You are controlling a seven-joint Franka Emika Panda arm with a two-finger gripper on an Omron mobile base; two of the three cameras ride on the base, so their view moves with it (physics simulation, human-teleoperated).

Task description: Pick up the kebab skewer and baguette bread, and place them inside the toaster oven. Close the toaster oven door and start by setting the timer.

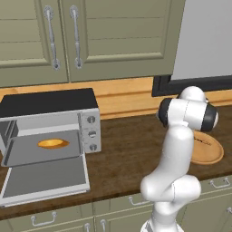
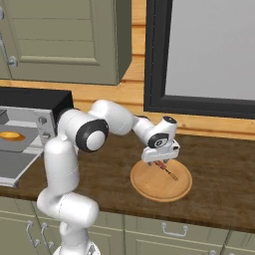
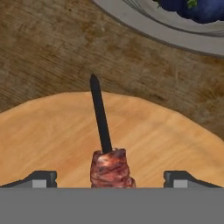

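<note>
Jaws wide open, straddling kebab skewer [image 3: 108, 164], not touching.

text: none legible | labels: none | brands: none | numbers: none | toaster oven [image 1: 50, 131] knob panel: markings too small to read | wooden plate [image 2: 149, 187]: unmarked

the kebab skewer [image 3: 107, 144] runs off the bottom of the hand view, so just one meat chunk and its dark tip show. the bowl [image 3: 175, 30] there is cut by the top edge, its contents a dark blue sliver. from the left base, the arm hides the left part of the wooden plate [image 1: 213, 152]. the toaster oven [image 2: 30, 107] is cropped at the right base view's left edge.
</note>
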